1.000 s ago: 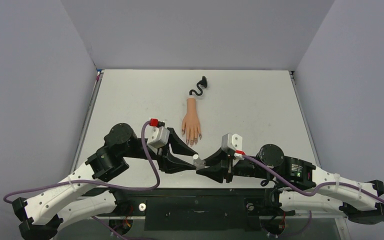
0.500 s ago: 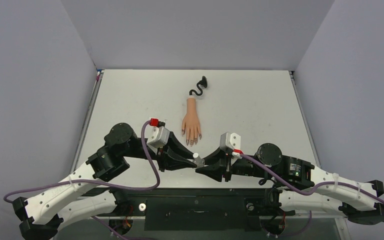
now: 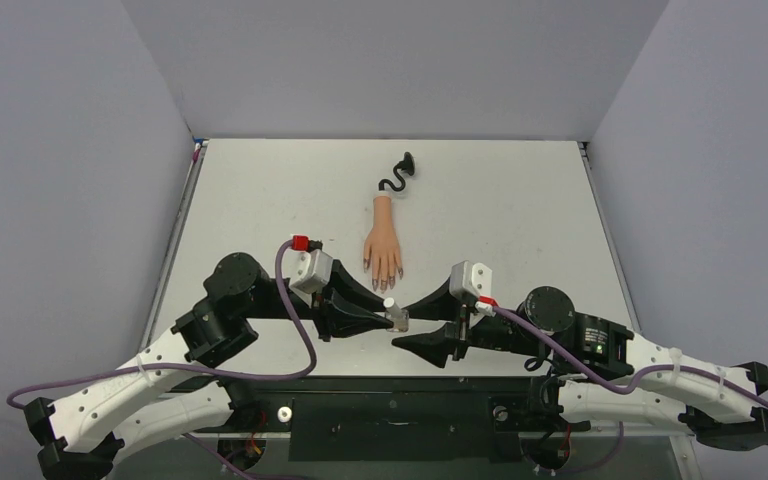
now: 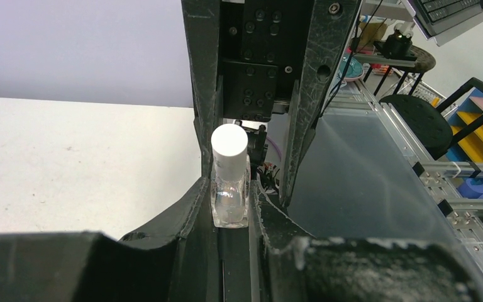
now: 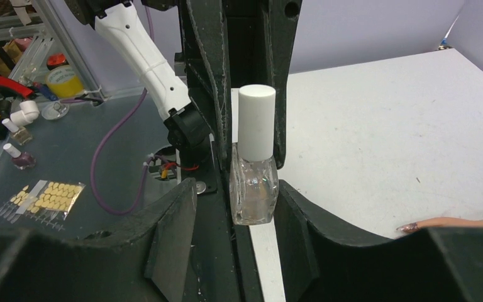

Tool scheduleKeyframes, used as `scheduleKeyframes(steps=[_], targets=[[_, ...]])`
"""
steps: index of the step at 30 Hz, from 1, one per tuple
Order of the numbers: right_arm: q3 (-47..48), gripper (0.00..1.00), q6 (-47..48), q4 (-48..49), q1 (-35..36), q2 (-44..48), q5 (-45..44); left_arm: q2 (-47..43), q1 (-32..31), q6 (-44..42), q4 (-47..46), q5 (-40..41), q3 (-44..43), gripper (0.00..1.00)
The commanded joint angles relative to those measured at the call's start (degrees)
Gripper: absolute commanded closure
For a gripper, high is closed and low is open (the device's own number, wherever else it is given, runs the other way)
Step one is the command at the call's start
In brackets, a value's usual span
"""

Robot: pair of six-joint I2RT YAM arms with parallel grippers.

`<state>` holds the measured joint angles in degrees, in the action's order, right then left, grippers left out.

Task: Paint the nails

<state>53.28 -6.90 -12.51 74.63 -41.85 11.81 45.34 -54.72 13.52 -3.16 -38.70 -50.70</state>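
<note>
The peach mannequin hand lies mid-table, fingers pointing toward me, with dark nails at its tips. One nail tip shows in the right wrist view. My left gripper is shut on the small clear polish bottle, which stands upright with its white cap on. The bottle shows between the left fingers. My right gripper is open, its jaws spread around the bottle from the opposite side. A clear gap shows on one side, and the other finger is close beside the glass.
The hand's curly black stem ends in a suction foot at the back. The table's near edge runs just under both grippers. Grey walls enclose the left, right and back. A bench with nail-tip sheets lies beyond the table.
The right gripper's jaws have spread open around the bottle, and its wrist has drawn slightly right. The left gripper has closed on the bottle.
</note>
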Motion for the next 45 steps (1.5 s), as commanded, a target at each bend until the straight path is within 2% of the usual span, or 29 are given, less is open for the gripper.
scheduleKeyframes(steps=[1, 4, 8, 10, 13, 20, 23, 28, 33, 36, 38, 39, 41, 45], targets=[[0.6, 0.58, -0.3, 4.5, 0.0, 1.1, -0.9, -0.8, -0.3, 1.8, -5.6, 1.1, 0.4, 1.00], [0.7, 0.62, -0.3, 4.9, 0.0, 0.8, -1.1, -0.8, -0.2, 2.2, -6.3, 1.2, 0.7, 1.00], [0.6, 0.72, -0.2, 5.1, 0.0, 0.4, -1.0, -1.2, -0.2, 2.5, -7.1, 1.4, 1.0, 1.00], [0.6, 0.73, -0.2, 5.1, 0.0, 0.3, -1.0, -1.3, -0.2, 2.7, -7.4, 1.5, 1.2, 1.00], [0.4, 0.72, -0.2, 5.1, -0.1, 0.3, -1.0, -1.5, -0.2, 2.9, -7.9, 1.6, 1.3, 1.00], [0.1, 0.62, -0.3, 5.2, 0.0, 0.4, -1.2, -1.9, -0.3, 3.3, -9.4, 1.3, 2.0, 1.00], [0.1, 0.63, -0.3, 5.2, 0.0, 0.4, -1.1, -2.0, -0.2, 3.7, -10.1, 1.1, 2.2, 1.00], [0.2, 0.75, -0.2, 5.3, 0.0, 0.3, -1.1, -2.0, -0.2, 4.1, -10.9, 0.9, 2.6, 1.00], [0.2, 1.00, -0.1, 5.4, 0.0, 0.3, -1.1, -1.7, -0.2, 4.7, -12.0, 1.1, 3.0, 1.00], [0.0, 1.00, -0.2, 5.4, 0.0, 0.8, -1.4, -1.4, -0.3, 4.8, -11.9, 1.1, 3.1, 1.00], [-0.3, 1.00, -0.3, 5.4, -0.1, 1.2, -1.7, -1.4, -0.3, 4.8, -11.7, 1.1, 3.1, 0.84], [-0.5, 1.00, -0.3, 5.4, 0.0, 1.4, -1.8, -1.5, -0.3, 4.8, -11.5, 1.0, 3.1, 0.67], [-0.8, 1.00, -0.4, 5.3, 0.0, 1.9, -2.0, -2.1, -0.3, 4.4, -10.4, 1.0, 3.0, 0.48], [-1.4, 1.00, -0.6, 5.0, 0.0, 2.9, -1.9, -3.7, -0.3, 3.6, -9.1, 1.2, 3.0, 0.33]])
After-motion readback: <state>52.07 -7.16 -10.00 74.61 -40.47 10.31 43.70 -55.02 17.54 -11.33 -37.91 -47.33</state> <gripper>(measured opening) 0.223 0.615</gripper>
